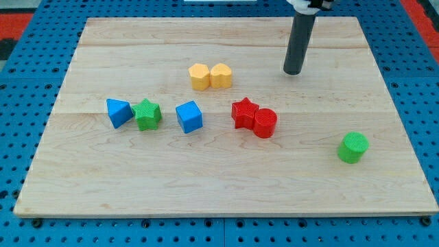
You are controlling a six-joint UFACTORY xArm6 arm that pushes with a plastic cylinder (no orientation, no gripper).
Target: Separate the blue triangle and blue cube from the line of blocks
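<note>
My tip [293,71] rests on the desk [206,185] near the view's top right, well apart from every block. It is a bare rod end: the tool has nothing to open or close and holds nothing, touching no block.

A rough line of blocks runs across the middle of the desk. At its left end sits the blue triangle [118,112], touching the green star [147,114] just to its right. The blue cube [188,116] stands near the star with a small gap between them. Further right, the red star [243,112] touches the red cylinder [265,123].

Above the line, toward the view's top, two yellow blocks [210,76] sit side by side, touching. A green cylinder [353,147] stands alone at the view's lower right, well apart from the rest.
</note>
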